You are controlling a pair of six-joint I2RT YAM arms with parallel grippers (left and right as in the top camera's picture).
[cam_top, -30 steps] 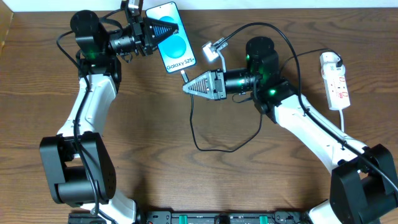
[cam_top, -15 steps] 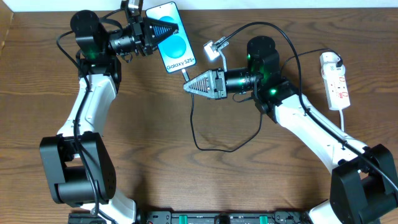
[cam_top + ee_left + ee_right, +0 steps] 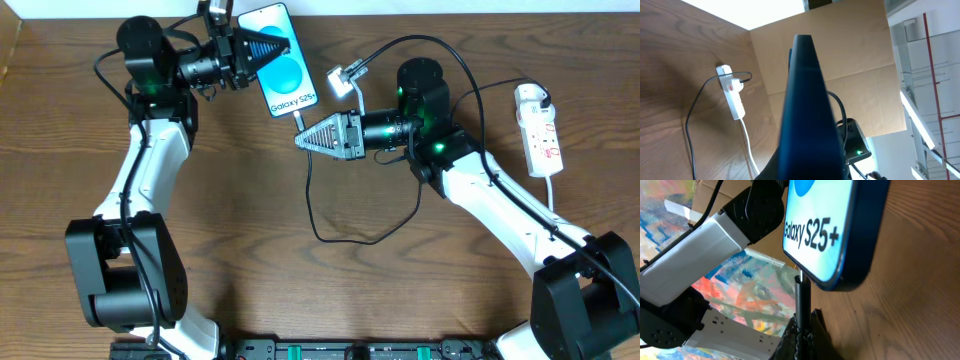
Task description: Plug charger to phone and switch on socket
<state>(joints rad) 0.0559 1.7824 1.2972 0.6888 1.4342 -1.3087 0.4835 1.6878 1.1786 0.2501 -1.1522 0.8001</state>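
1. The right wrist view shows the charger's plug meeting the bottom edge of the phone, with the right gripper clamped on the plug.
2. Overhead, the left gripper is closed on the phone; the socket lies well right of the phone.
3. The phone's blue screen reads "Galaxy S25+".

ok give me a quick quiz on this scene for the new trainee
1. True or false: the socket touches the phone.
2. What does the right tool grip? A the charger; B the socket; C the phone.
3. What text shows on the phone's screen?
Key: 1 false, it lies far to the right, apart. 2 A, near its plug tip by the phone's bottom edge. 3 Galaxy S25+.
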